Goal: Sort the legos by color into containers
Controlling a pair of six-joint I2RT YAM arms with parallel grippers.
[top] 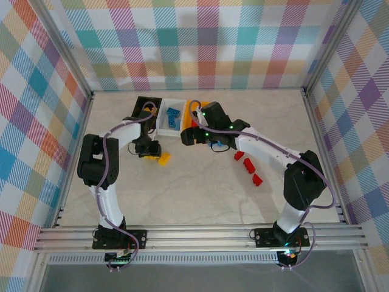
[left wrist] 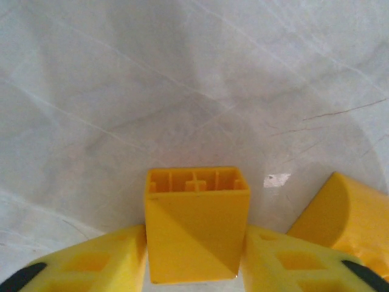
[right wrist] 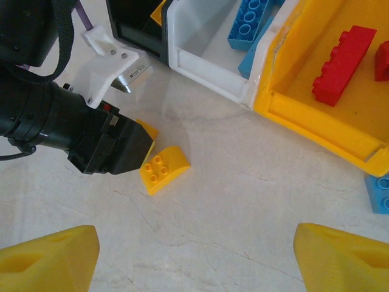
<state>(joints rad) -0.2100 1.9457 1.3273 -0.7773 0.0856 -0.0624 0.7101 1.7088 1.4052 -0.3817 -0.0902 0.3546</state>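
My left gripper (left wrist: pixel 196 243) is closing on a yellow lego (left wrist: pixel 197 225), which stands on the table with its hollow underside facing away; both yellow fingers (left wrist: pixel 91 264) are at its sides. A curved yellow lego (right wrist: pixel 164 169) lies just beside it. My right gripper (right wrist: pixel 194 261) hangs open over bare table, nothing between its fingers. The black bin (top: pixel 148 108), the white bin (right wrist: pixel 206 61) with blue legos (right wrist: pixel 249 21) and the yellow-orange bin (right wrist: pixel 322 109) with red legos (right wrist: pixel 343 64) stand in a row at the back. From above, the left gripper (top: pixel 150 150) sits in front of the black bin.
Three red legos (top: pixel 248 164) lie on the table right of centre. A blue lego (right wrist: pixel 380 191) lies in front of the yellow-orange bin. The right arm (top: pixel 255 143) reaches across above the bins' right end. Metal rails and plaid walls enclose the table.
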